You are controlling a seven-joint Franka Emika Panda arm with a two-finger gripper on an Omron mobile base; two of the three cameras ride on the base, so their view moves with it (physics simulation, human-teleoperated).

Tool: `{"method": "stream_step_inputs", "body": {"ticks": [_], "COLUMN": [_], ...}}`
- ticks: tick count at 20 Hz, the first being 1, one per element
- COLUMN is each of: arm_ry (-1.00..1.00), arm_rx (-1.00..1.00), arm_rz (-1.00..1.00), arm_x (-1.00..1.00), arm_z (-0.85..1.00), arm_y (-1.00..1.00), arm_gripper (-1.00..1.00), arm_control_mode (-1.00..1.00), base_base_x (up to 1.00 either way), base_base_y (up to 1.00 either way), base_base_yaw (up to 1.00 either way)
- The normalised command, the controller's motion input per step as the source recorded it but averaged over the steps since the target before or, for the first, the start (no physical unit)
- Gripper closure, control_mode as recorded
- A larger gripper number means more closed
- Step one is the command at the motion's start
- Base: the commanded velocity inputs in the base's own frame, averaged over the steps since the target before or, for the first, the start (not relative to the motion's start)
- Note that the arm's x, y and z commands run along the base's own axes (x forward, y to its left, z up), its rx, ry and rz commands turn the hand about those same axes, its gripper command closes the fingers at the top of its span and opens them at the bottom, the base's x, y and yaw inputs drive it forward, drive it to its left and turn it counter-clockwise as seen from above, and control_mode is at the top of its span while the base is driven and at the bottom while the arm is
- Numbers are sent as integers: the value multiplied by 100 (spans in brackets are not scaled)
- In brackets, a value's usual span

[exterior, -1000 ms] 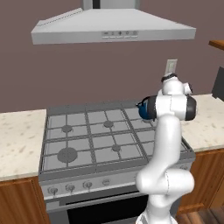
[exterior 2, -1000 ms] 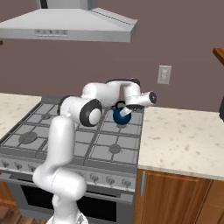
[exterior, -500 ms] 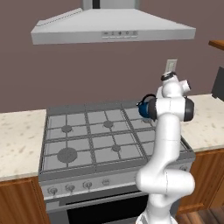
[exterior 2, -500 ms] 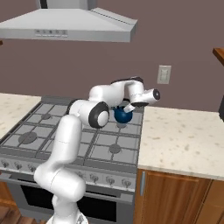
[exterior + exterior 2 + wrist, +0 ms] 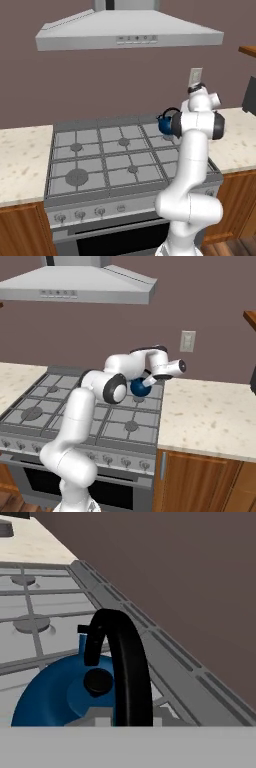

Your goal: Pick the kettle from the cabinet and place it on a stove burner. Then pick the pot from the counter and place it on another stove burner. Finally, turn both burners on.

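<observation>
Left base view, L to R: beige speckled worktop (image 5: pixel 22 155) left of the stove (image 5: pixel 95 165), grey hood (image 5: pixel 130 32) above; kettle (image 5: pixel 166 123) is held just above the back-right burner, dark blue w/ black arched handle, partly hidden behind the white arm (image 5: pixel 195 150); more worktop to the right. Right base view: stove at left, arm bends over it, kettle (image 5: pixel 140 387) over the rear-right grate just under the wrist, claw (image 5: pixel 148 379) right by the kettle's top, wall outlet (image 5: pixel 187 341) behind, worktop (image 5: pixel 210 416) at right. Hand view: kettle (image 5: pixel 55 697) fills the lower left, its handle (image 5: pixel 125 667) arching up the middle, grates beyond. Claw has its fingers apart, one on each side of the handle; it pinches the handle.
</observation>
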Motion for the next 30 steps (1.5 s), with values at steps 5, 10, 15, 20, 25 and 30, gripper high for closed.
{"method": "stream_step_inputs", "body": {"ticks": [5, 10, 15, 20, 25, 30], "arm_ry": [0, 0, 0, 0, -2, -5], "arm_rx": [0, 0, 0, 0, 0, 0], "arm_rz": [0, 0, 0, 0, -1, -2], "arm_x": [-23, -9, 0, 0, 0, 0], "arm_z": [-20, -5, 0, 0, 4, 15], "arm_y": [2, 0, 0, -1, -10, -13], "arm_gripper": [-100, -100, -100, -100, -100, -100], "arm_control_mode": [-100, -100, -100, -100, -100, -100], "base_base_x": [0, 0, 0, 0, 0, 0], "base_base_y": [0, 0, 0, 0, 0, 0], "base_base_yaw": [0, 0, 0, 0, 0, 0]}}
